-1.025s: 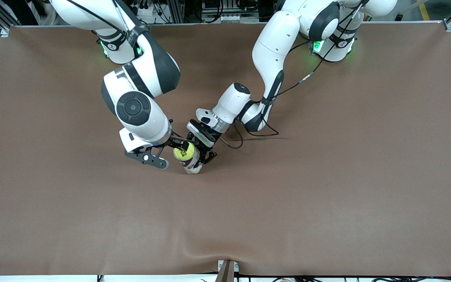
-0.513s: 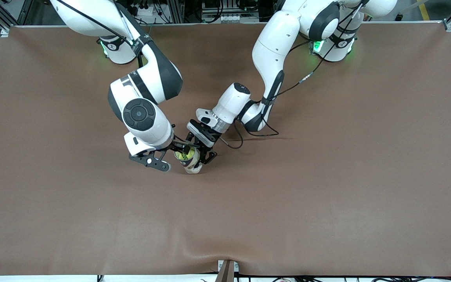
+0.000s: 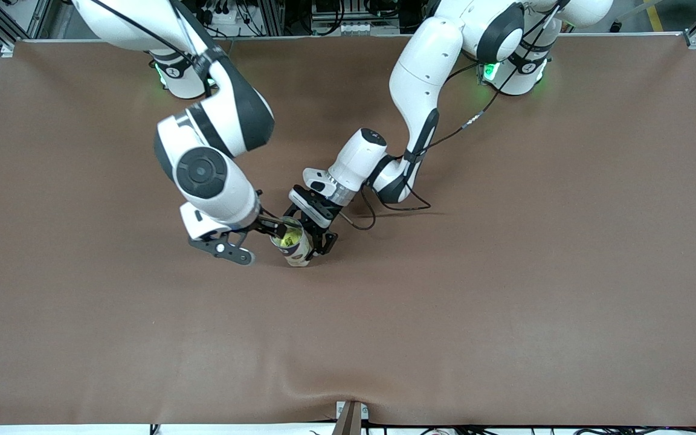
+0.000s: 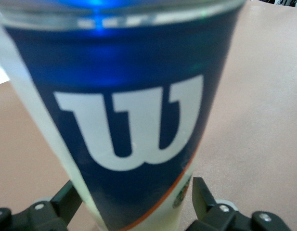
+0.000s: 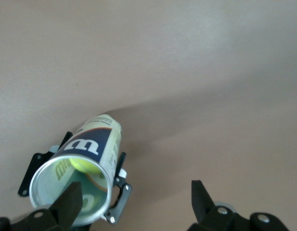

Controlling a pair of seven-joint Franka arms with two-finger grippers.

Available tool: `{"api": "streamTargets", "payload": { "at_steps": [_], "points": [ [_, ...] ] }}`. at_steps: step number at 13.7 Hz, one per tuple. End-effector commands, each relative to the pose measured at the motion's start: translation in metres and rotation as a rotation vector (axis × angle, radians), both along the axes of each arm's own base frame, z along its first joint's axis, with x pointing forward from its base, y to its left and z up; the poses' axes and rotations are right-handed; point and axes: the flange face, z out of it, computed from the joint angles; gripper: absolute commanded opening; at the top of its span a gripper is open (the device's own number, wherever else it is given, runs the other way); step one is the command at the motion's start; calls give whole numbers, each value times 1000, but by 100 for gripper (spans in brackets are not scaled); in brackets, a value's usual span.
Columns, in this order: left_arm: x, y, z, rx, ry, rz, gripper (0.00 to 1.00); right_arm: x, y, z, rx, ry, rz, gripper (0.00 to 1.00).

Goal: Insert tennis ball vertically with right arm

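The right arm (image 3: 215, 130) is a jointed limb of glossy white shells separated by black joint bands, with a round black cap, ringed in concentric circles, set into one white joint housing. A thin black cable runs along its upper link, and a green light glows at its base. The left arm (image 3: 420, 90) looks alike: smooth white segments, black bands, a large black disc at its upper joint, a green light at the base and a loose black cable looping from forearm to wrist. Each ends in a black two-finger gripper with angular fingers (image 5: 202, 198) whose flat black brackets carry small silver screws.
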Motion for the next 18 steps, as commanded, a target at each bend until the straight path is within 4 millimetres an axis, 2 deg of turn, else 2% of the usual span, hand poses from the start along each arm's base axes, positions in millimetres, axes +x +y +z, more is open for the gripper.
{"api": "streamTargets", "payload": {
  "at_steps": [1,3,6,9,11,13,16,18],
  "points": [
    [2,-2,4,-4,7,12,100,-4,-25,60,-4,-21,-3,100],
    [3,-5,7,10,39,14,100,-3,-57,97,6,-45,21,100],
    [4,-4,12,5,60,32,100,-9,-117,147,14,-57,59,100],
    [6,-7,20,34,100,29,100,-13,-171,180,19,-74,97,100],
    [8,-10,32,58,134,26,100,-18,-213,188,19,-27,188,100],
    [9,-11,44,78,164,25,100,-14,-257,193,29,-22,241,100],
    [10,-10,49,90,180,24,100,-12,-307,202,50,-26,326,100],
    [10,-9,48,99,179,23,100,-13,-312,203,50,-19,336,100]
  ]
}}
